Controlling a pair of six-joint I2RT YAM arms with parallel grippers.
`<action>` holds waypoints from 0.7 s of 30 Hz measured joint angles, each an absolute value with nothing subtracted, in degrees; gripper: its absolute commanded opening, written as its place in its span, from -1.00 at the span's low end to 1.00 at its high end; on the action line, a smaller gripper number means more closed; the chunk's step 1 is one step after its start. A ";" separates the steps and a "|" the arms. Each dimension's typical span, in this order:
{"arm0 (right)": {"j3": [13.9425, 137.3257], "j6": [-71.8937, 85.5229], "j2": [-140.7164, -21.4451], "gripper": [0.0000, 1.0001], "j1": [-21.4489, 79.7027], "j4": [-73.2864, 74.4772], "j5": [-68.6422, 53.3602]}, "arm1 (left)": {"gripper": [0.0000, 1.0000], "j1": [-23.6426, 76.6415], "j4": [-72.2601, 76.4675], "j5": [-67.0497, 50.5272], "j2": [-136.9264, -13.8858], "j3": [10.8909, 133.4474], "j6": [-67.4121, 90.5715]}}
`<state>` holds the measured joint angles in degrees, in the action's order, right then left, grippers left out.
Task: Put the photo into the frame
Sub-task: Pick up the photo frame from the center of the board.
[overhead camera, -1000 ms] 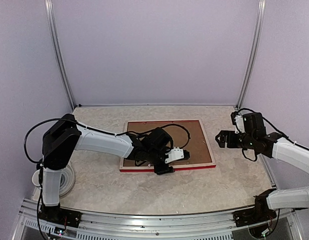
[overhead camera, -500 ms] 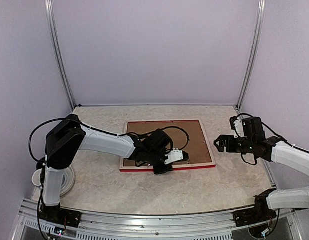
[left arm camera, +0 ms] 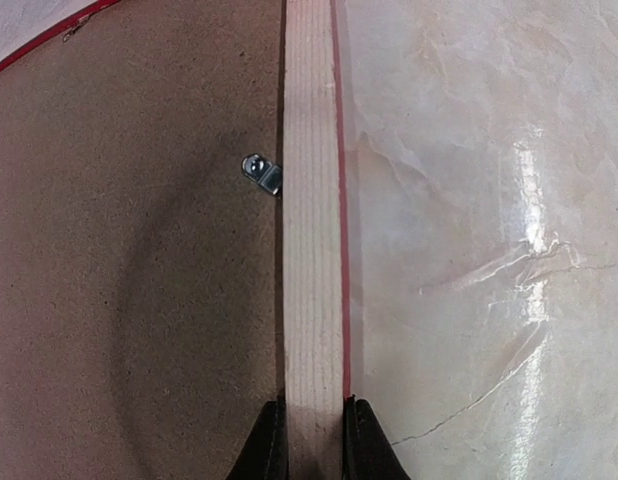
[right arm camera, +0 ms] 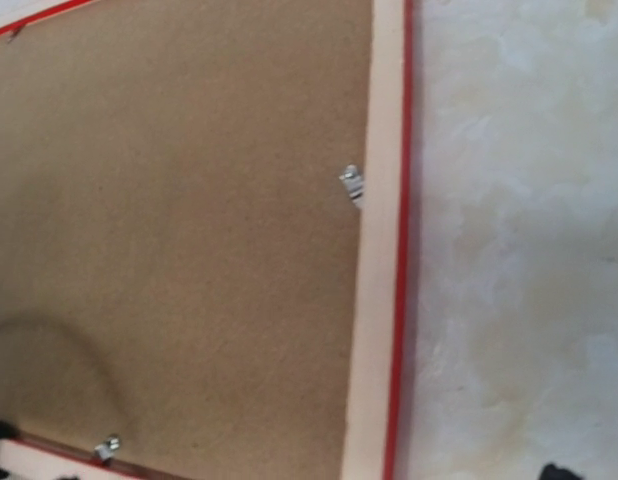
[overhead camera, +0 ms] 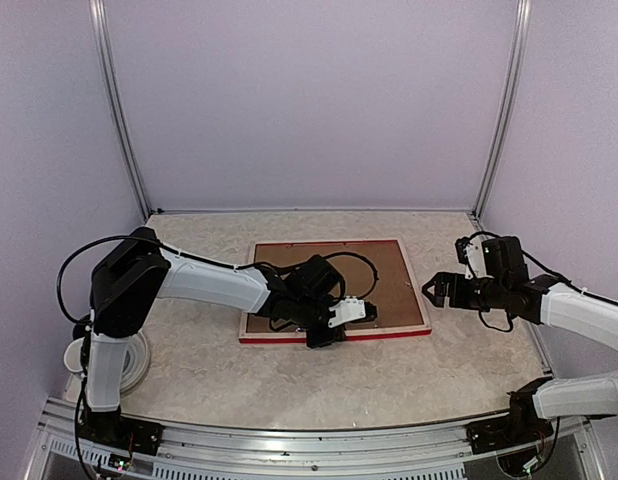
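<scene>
The frame lies back-up in the middle of the table with a brown backing board inside it, the left gripper pinching its near rail with a finger on each side, and the right gripper hovering wide open just beside its right rail.

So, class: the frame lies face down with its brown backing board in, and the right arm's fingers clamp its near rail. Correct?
Not quite: it is the left fingers that clamp the near rail of the frame, as the left wrist view shows. The rest stands.
</scene>
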<state>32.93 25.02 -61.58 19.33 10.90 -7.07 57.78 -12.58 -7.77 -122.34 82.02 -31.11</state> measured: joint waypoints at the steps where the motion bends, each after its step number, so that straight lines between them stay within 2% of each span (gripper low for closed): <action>1: 32.93 25.39 -61.60 0.98 19.33 10.90 -7.90 | -1.00 57.78 -12.82 -7.79 -122.30 82.04 -31.14; 13: 28.12 33.82 -61.60 0.97 17.98 7.53 -20.88 | -1.00 57.80 -18.94 -8.80 -117.99 82.67 -30.46; 21: 20.29 42.11 -61.60 0.93 16.43 -1.23 -29.06 | -1.00 58.13 -20.75 -8.78 -115.74 82.67 -29.45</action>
<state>20.29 42.11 -61.60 16.43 -1.23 -29.06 58.13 -20.75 -8.78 -115.74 82.67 -29.45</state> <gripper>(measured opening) 0.972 0.153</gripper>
